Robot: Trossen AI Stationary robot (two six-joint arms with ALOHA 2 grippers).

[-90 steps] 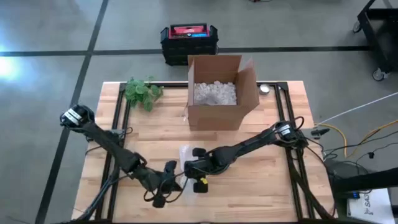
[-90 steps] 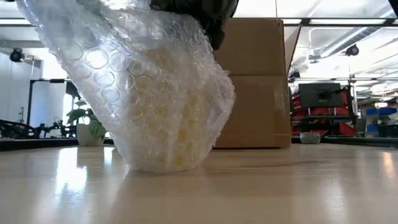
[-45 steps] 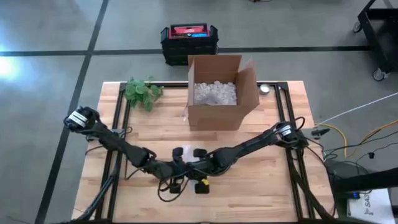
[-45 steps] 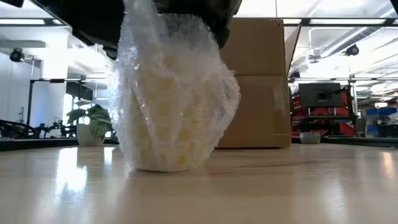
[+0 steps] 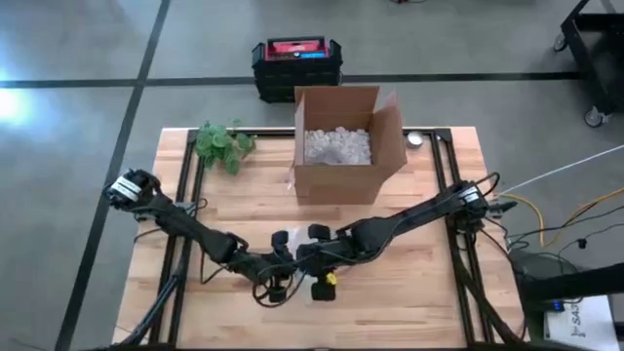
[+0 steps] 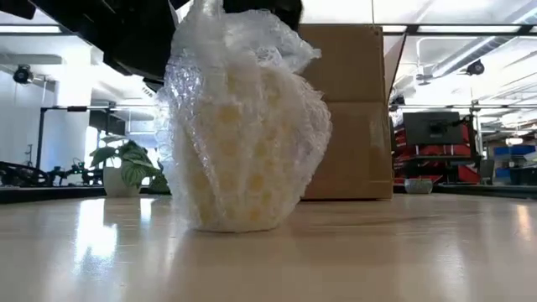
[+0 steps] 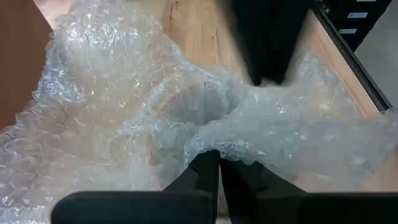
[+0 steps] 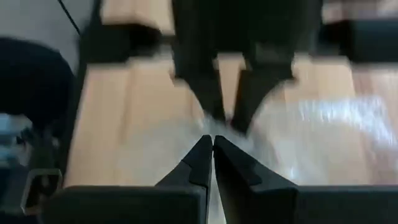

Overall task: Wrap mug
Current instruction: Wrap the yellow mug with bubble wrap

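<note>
Though swaddled all over in bubble wrap [image 6: 252, 50], plainly readable as a yellow mug [image 6: 239, 168], standing upright on the table [image 6: 403, 252] at its front middle. Seen from above as a pale bundle right where both arms meet. Clamped on a fold of that wrap with the left gripper [image 7: 219, 155], fingers squeezed together, film bunched at the tips, just over the mug's open mouth. Met head-on by the right gripper [image 8: 213, 140], fingers likewise pressed together, tips raised above the gathered film on the opposite side, not holding the wrap. Gathered up into a crumpled peak above the rim in the low view, disappearing into the dark of the grippers overhead. Behind the bundle, well apart, an open cardboard box [image 5: 346, 180] with white packing fill [image 5: 336, 146] inside, flaps up. Off toward the far left corner, a small green plant [image 5: 222, 144]. Beyond the table's far edge, down on the floor, a black and red case [image 5: 297, 60].
</note>
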